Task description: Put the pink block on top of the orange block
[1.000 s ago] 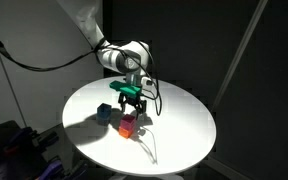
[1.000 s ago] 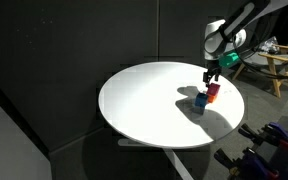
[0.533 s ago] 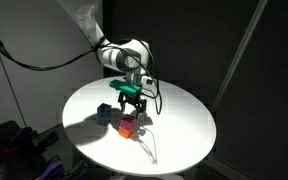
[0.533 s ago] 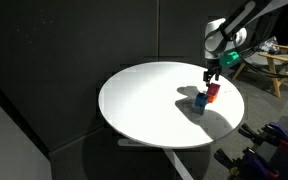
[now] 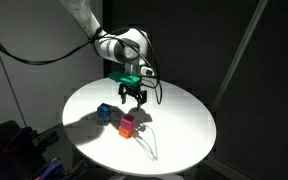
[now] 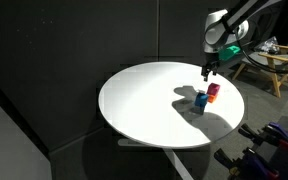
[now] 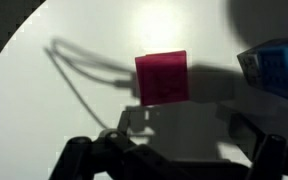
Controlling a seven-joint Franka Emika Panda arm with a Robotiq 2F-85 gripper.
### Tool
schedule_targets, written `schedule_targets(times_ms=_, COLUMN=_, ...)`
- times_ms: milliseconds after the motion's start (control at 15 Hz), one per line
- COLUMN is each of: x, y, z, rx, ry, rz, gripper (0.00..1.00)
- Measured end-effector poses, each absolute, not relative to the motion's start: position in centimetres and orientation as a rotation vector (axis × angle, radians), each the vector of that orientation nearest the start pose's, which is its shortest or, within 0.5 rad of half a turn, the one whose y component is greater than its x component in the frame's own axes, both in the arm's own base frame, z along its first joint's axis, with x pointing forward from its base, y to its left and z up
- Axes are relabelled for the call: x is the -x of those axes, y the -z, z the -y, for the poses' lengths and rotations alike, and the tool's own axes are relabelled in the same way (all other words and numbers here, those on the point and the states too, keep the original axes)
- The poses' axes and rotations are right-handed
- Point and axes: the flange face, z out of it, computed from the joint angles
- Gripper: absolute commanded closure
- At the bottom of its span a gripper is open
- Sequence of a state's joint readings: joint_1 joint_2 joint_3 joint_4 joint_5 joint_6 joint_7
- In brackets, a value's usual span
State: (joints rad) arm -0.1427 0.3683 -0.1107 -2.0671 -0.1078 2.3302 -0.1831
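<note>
The pink block [image 5: 127,121] sits on top of the orange block [image 5: 129,131] near the middle of the round white table [image 5: 184,125]. In an exterior view the pink block [image 6: 213,89] is over the orange block [image 6: 213,97]. In the wrist view I see the pink block [image 7: 162,77] from above; the orange block is hidden under it. My gripper [image 5: 134,97] hangs open and empty above the stack, apart from it. It also shows in an exterior view [image 6: 207,70] and in the wrist view [image 7: 174,150].
A blue cube [image 5: 105,113] stands on another block right beside the stack, also seen in an exterior view [image 6: 201,101] and in the wrist view [image 7: 274,68]. The thin shadow of my cable [image 5: 149,148] lies on the table near the stack. The surroundings are dark.
My gripper has risen straight up away from the stack. The pink block stays on the orange block.
</note>
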Motion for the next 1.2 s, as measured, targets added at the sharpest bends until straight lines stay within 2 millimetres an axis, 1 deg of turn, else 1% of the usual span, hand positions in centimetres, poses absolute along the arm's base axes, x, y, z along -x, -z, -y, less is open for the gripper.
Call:
schedule_targets(times_ms=400, x=-56.9, y=-27.7, z=12.1, rx=3.203, ry=-0.122, rz=0.070, gripper=0.00)
schedule_targets(times_ms=667, x=-56.8, y=-29.3, z=10.7, rx=3.163, ry=-0.107, rz=0.088, gripper=0.00)
schedule_targets(times_ms=867, x=-55.9, y=-30.2, z=10.2, rx=3.144, ry=-0.156, rz=0.093, gripper=0.00)
schedule_targets(times_ms=1200, x=-53.1, y=-31.6, z=9.4, rx=3.109, ry=-0.289, rz=0.157, gripper=0.00)
